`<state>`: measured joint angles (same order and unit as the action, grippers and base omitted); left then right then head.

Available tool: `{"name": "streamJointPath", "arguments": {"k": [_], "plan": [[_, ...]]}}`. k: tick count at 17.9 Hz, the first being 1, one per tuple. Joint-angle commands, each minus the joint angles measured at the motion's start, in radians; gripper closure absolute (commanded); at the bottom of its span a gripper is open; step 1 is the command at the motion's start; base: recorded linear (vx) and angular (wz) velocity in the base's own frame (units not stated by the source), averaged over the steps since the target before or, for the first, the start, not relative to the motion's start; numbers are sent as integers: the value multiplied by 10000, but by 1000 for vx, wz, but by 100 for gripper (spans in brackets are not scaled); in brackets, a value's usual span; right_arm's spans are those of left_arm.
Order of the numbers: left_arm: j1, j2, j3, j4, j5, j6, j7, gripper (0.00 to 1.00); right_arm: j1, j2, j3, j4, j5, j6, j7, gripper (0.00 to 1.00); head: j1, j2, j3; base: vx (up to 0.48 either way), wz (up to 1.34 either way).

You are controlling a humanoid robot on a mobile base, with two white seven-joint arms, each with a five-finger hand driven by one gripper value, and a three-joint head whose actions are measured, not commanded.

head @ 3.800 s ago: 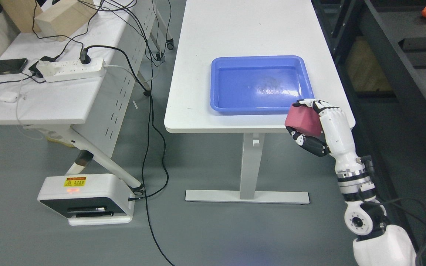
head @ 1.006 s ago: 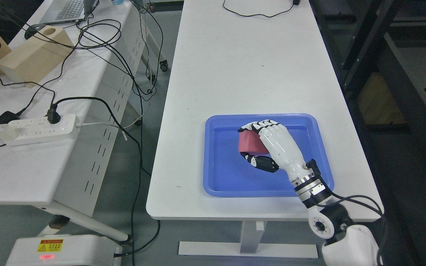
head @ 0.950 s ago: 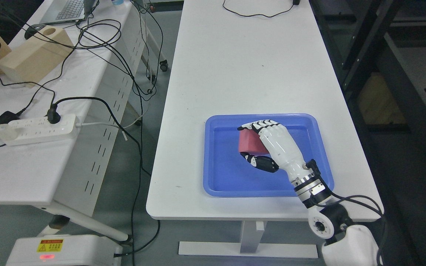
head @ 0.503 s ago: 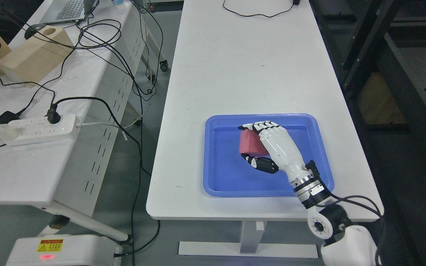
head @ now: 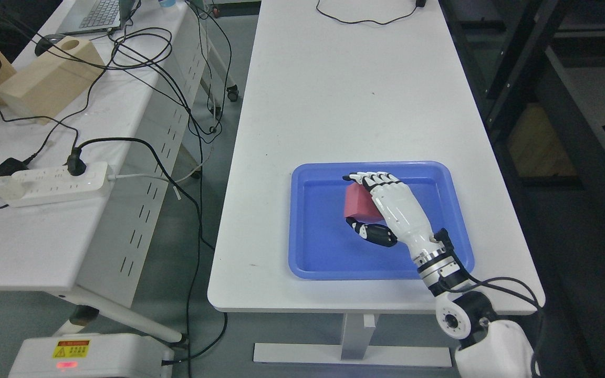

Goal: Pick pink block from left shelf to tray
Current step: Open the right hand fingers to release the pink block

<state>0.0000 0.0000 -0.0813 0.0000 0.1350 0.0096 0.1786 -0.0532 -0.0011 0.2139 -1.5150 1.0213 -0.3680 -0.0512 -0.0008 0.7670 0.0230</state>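
**Pink block going down into the tray**

Pink block is sitting low inside the blue tray, a little left of the tray's middle, and is looking as if it is resting on the floor, though contact is not certain from this angle.

Starting at the left, the neighbouring desk is carrying a power strip, a tangle of cables and a wooden block; none of it is mattering to the job. Moving right, the white table is holding the tray near its near edge.

Further right, the right hand is reaching in from the near right. Compared with half a second ago its fingers are straightening and lifting off the block's far face, while the thumb is sitting just below the near face. The grip is loosening, so I judge the release to be under way and the task nearly finished. A clean withdrawal, without dragging the block, is what remains. The left arm is not showing.
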Motion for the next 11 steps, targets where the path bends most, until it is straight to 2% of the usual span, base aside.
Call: {"name": "streamJointPath", "arguments": {"k": [1, 6, 8, 10, 11], "plan": [[-291, 175, 0, -175, 0, -4, 8, 0, -51, -164, -7, 209, -89, 273, 6, 22, 0, 0, 0, 0, 0], [-291, 175, 0, -175, 0, -4, 8, 0, -51, -164, -37, 240, -776, 702, 6, 12, 0, 1, 0, 0, 0], [-291, 175, 0, -175, 0, -4, 8, 0, -112, -164, -387, 240, -2593, 1132, 279, 9, 0, 0, 0, 0, 0], [-291, 175, 0, -175, 0, -4, 8, 0, -189, -164, -924, 225, -5261, 1270, 1623, 2, 0, 1, 0, 0, 0], [-291, 175, 0, -175, 0, -4, 8, 0, -189, -164, -1231, 194, -6230, 1499, 2497, 1, 0, 1, 0, 0, 0]]}}
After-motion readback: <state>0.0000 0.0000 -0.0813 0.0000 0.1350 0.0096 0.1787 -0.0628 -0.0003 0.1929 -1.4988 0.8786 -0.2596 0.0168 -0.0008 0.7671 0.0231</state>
